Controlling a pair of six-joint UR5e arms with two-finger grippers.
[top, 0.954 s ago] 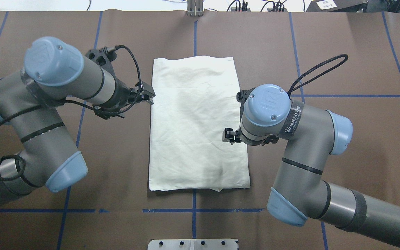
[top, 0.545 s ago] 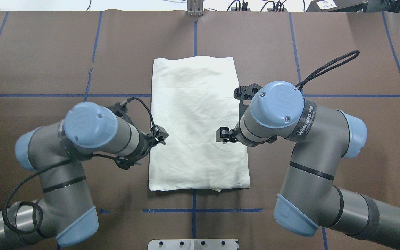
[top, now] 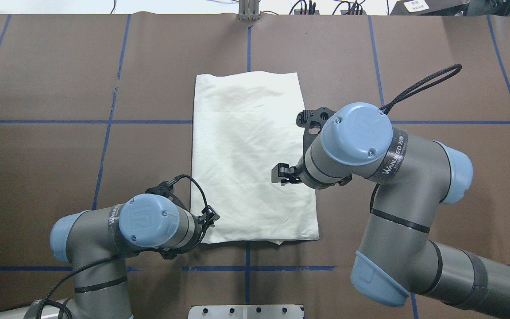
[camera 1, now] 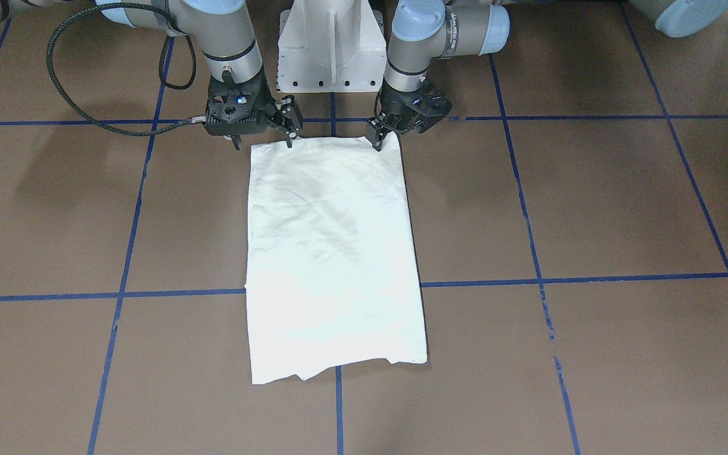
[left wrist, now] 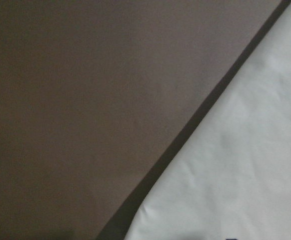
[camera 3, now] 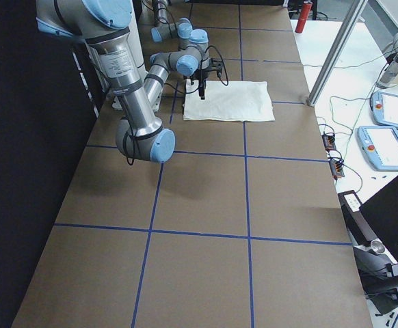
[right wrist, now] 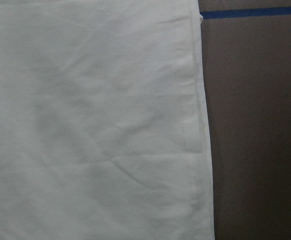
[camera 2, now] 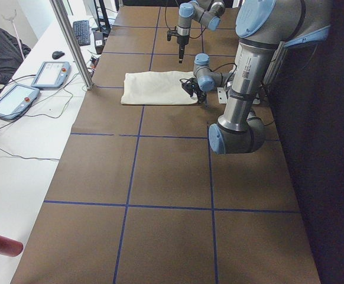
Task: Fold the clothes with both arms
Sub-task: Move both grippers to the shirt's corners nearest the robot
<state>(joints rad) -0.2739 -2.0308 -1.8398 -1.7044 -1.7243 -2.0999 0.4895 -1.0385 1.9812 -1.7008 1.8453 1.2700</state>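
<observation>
The cream-white shirt [top: 250,155] lies flat on the brown table as a folded rectangle, plain side up; no print shows. It also shows in the front view [camera 1: 332,253]. My left gripper [top: 211,218] is low at the shirt's near-left corner and looks open and empty; in the front view [camera 1: 378,138] its tip is at that corner. The left wrist view shows only the shirt's edge [left wrist: 235,175]. My right gripper [top: 279,173] hangs above the shirt's near-right part, looks open and holds nothing; it also shows in the front view [camera 1: 288,129]. The right wrist view shows the hemmed edge [right wrist: 198,125].
The white pedestal base [camera 1: 329,50] stands just behind the shirt's near edge. A metal plate [top: 246,311] sits at the table's near edge. Blue tape lines [top: 246,268] cross the table. Teach pendants [camera 2: 48,74] and a metal post [camera 2: 71,41] stand beyond the far edge.
My left arm has swung back along the shirt's left edge, from its far part to the near-left corner. My right gripper has shifted slightly inward over the shirt. The shirt has not moved.
</observation>
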